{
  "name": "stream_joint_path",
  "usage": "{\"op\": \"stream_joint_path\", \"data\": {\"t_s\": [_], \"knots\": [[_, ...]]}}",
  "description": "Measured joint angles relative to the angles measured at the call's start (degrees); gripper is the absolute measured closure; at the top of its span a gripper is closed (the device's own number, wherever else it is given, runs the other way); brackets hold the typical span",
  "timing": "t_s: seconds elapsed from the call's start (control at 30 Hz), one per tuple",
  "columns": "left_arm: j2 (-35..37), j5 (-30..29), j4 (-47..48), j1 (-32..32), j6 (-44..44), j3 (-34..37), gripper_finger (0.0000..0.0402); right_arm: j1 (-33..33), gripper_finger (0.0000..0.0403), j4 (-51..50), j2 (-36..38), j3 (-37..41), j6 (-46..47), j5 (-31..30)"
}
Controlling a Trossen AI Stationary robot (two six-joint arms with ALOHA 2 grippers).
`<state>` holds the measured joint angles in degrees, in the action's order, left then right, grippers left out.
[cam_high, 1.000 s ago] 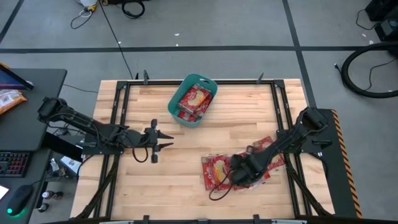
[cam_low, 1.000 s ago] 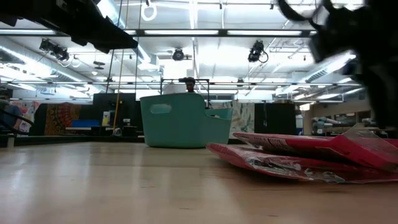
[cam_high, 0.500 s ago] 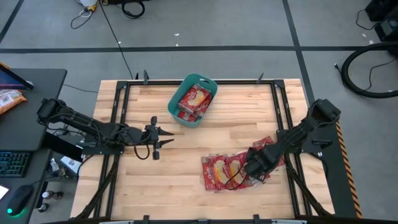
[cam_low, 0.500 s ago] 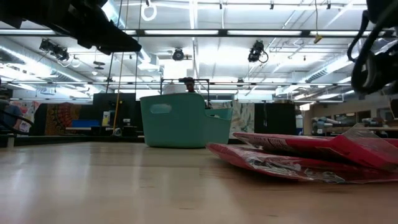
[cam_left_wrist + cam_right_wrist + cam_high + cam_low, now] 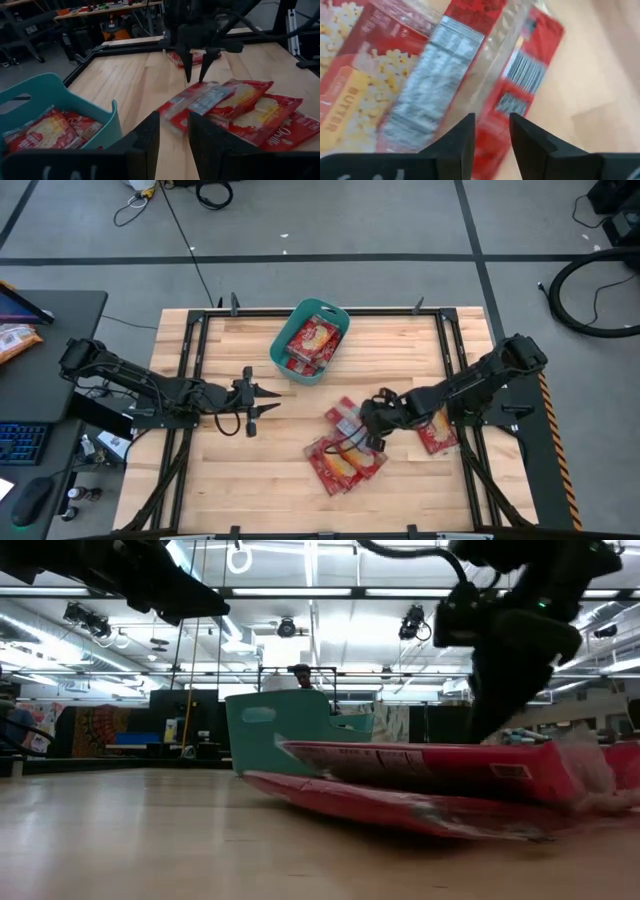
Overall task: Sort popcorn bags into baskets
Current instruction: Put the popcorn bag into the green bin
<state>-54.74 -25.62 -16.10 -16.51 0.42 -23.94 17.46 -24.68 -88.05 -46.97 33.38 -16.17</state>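
Observation:
Several red popcorn bags with yellow panels lie fanned out on the table (image 5: 345, 462) (image 5: 240, 107), one on another. One more (image 5: 437, 435) lies apart, toward the right edge. The teal basket (image 5: 277, 352) (image 5: 60, 92) stands near the far edge with some bags inside (image 5: 312, 340). My right gripper (image 5: 368, 420) (image 5: 195, 80) points down at the far end of the topmost bag (image 5: 435, 85). My left gripper (image 5: 268, 402) hovers open left of the pile, touching nothing. My right gripper comes from above with its fingertips (image 5: 189, 77) at the far end of the topmost bag (image 5: 200, 95). I cannot tell whether they touch the wrapper or stand just over it. The bag is tilted and partly lifted off the pile.
A black metal frame (image 5: 185, 380) borders the wooden table top. Bare wood lies between the left gripper and the pile and along the near edge. A desk with a keyboard and an orange snack bag (image 5: 15, 340) stands off the table's left side.
My right gripper has swung from the pile's right side toward the table's left and a little toward the far edge. The stacked bags have slid left, turned about and fanned out; one bag has stayed behind at the right. The left arm has kept still.

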Motion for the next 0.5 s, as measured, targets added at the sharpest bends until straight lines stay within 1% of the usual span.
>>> {"op": "stream_joint_path", "data": {"t_s": [0.1, 0.17, 0.27, 0.37, 0.5], "knots": [[0.00, 0.01, 0.01, -0.08, -0.19, 0.00, 0.0296, -0.36, 0.0277, -0.28, 0.00, -2.11, -3.10, -0.94], [0.00, 0.06, 0.02, -0.09, -0.61, 0.00, 0.0296, 0.49, 0.0277, -0.18, 0.01, -3.07, -4.02, -1.74], [-0.07, 2.16, 0.02, -0.09, -2.10, 0.00, 0.0296, 2.25, 0.0277, 1.23, 0.01, -3.40, -5.10, -3.47], [-1.41, 3.04, -0.25, -0.11, -2.79, -0.02, 0.0296, 3.79, 0.0277, 1.70, -0.05, -3.40, -5.10, -7.44], [-3.95, 3.00, -1.99, -0.05, -2.79, -0.02, 0.0296, 5.06, 0.0273, 4.53, -2.35, -3.42, -6.38, -12.24]]}}
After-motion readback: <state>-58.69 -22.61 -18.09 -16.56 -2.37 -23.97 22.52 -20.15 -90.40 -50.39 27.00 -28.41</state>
